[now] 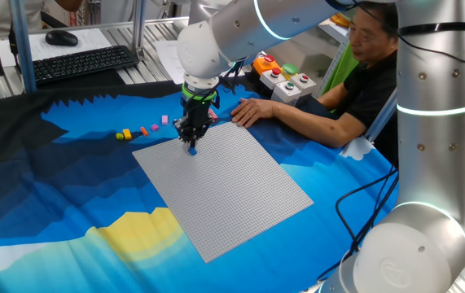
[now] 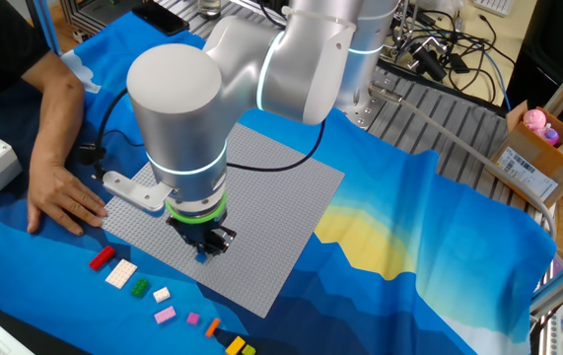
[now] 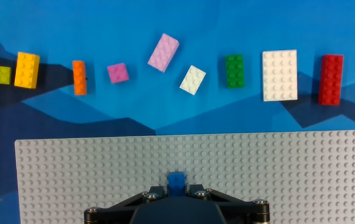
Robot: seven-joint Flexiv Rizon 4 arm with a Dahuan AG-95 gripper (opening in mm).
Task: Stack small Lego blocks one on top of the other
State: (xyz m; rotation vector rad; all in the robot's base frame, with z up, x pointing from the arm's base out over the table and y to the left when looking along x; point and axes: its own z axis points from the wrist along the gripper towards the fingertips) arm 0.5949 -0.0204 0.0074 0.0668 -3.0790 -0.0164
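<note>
Pincer (image 3: 177,188) points straight down and pinches a blue block (image 3: 177,180) tight against the grey plate (image 3: 289,174) near its edge, while the hand view shows all the loose blocks (image 3: 193,79) lined up farther off on the blue cloth (image 3: 165,18).

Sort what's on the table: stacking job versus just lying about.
Job: blue brick in the hand, on the grey baseplate; loose bricks: red, white, green, orange, yellow.
Lying about: button box, keyboard, mouse.
</note>
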